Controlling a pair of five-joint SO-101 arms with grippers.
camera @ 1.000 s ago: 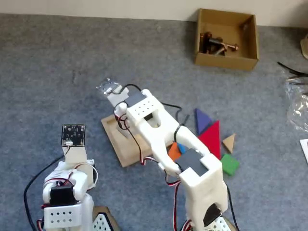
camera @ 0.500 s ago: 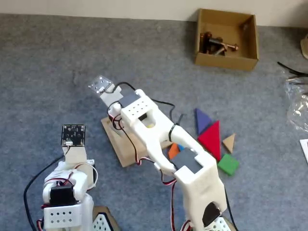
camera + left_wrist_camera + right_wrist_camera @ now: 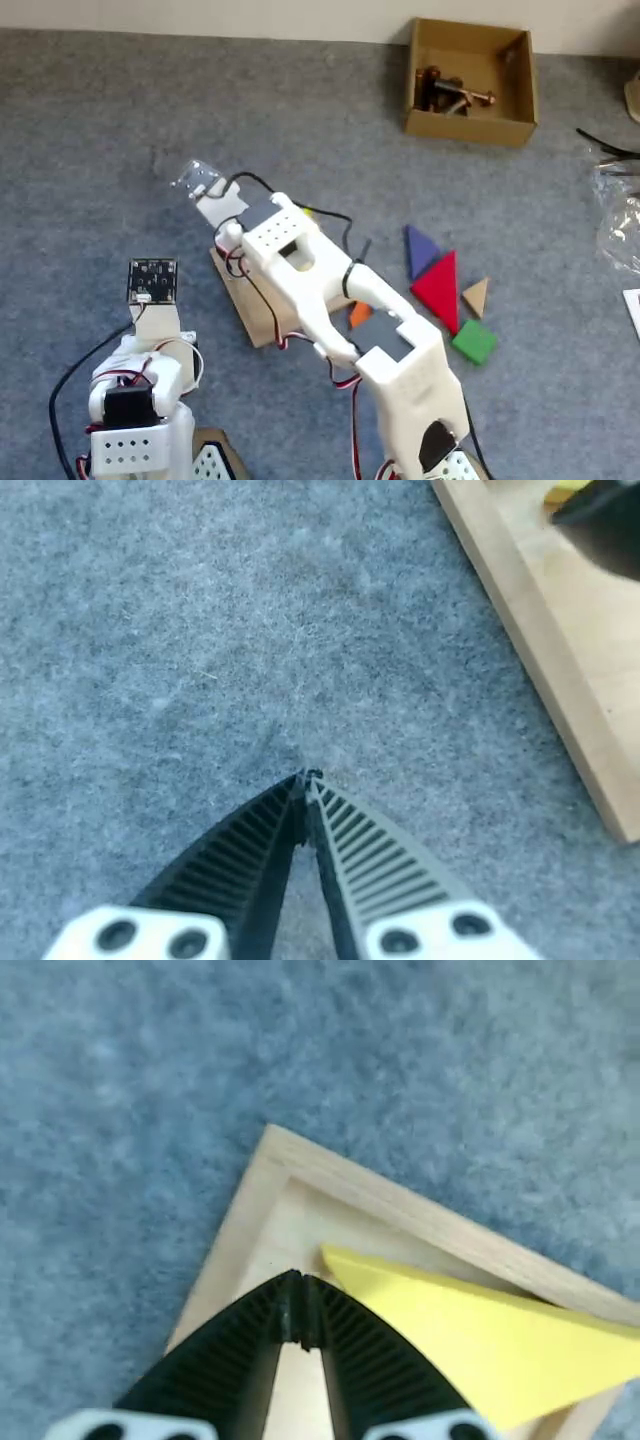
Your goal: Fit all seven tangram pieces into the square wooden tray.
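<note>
The square wooden tray (image 3: pixel 250 292) lies on grey carpet, mostly under my right arm. A yellow triangle (image 3: pixel 480 1345) lies inside it against one wall. My right gripper (image 3: pixel 301 1305) is shut and empty, its tips just above the tray floor (image 3: pixel 272 1250) in a corner, beside the triangle's point. From above, the right gripper (image 3: pixel 203 184) sits over the tray's far left corner. To the right of the tray lie a purple triangle (image 3: pixel 420 248), red triangle (image 3: pixel 438 288), small tan triangle (image 3: pixel 476 296), green square (image 3: pixel 474 341) and an orange piece (image 3: pixel 360 314). My left gripper (image 3: pixel 306 777) is shut and empty over carpet, near the tray's rim (image 3: pixel 540 675).
A cardboard box (image 3: pixel 470 112) with copper-coloured parts stands at the back right. A clear plastic bag (image 3: pixel 620 225) and cables lie at the right edge. Open carpet stretches to the left and behind the tray. The left arm's base (image 3: pixel 135 420) stands at the front left.
My right arm has swung left and farther out over the tray, its gripper end shifting toward the back left. It now covers the blue piece by the orange one. The left arm is still.
</note>
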